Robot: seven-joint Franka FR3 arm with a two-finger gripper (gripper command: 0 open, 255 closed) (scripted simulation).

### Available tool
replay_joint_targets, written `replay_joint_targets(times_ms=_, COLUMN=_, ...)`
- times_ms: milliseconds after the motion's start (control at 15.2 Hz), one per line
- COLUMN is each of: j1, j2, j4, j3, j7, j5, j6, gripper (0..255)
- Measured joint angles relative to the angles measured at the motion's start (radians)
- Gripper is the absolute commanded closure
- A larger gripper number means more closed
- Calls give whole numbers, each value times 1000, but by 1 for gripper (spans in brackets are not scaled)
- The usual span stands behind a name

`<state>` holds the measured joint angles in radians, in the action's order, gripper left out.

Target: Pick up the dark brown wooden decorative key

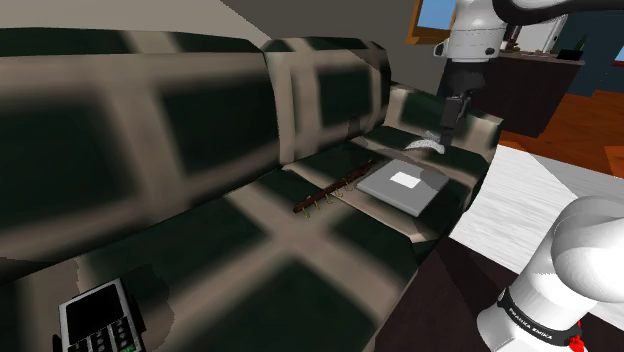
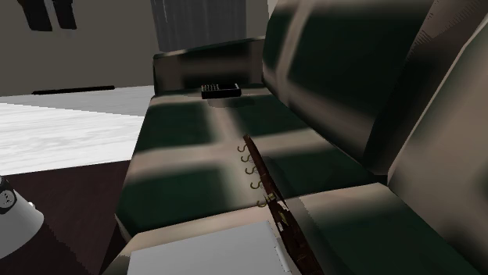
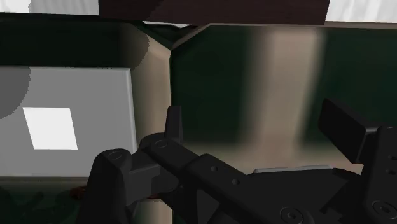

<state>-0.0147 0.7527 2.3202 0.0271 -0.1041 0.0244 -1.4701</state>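
Observation:
The dark brown wooden key piece [image 1: 326, 192] is a long thin strip with small hooks along one side. It lies flat on the sofa seat, and in the second exterior view it [image 2: 270, 191] runs diagonally toward a grey flat slab. My black gripper [image 1: 444, 133] hangs over the seat near the seam between the cushions, on the side of the slab toward the keypad device. In the wrist view the gripper [image 3: 257, 127] is open, its fingers [image 3: 173, 124] apart with only sofa fabric between them.
A grey flat slab [image 1: 405, 185] with a white label [image 3: 51, 127] lies on the seat beside the strip. A dark keypad device [image 1: 100, 315] sits at the seat's other end. The plaid sofa back [image 1: 200, 110] rises behind. A white floor patch [image 1: 540, 190] lies beside the sofa.

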Motion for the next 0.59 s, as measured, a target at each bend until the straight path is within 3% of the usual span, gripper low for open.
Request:
replay_joint_targets(times_ms=198, j1=-1, j2=-9, j4=31, j3=-1, j7=4, j5=-1, j6=-52, gripper=0)
replay_joint_targets(times_ms=594, j1=-12, j2=-92, j4=144, j3=-12, j7=11, j5=5, j6=-309, gripper=0)
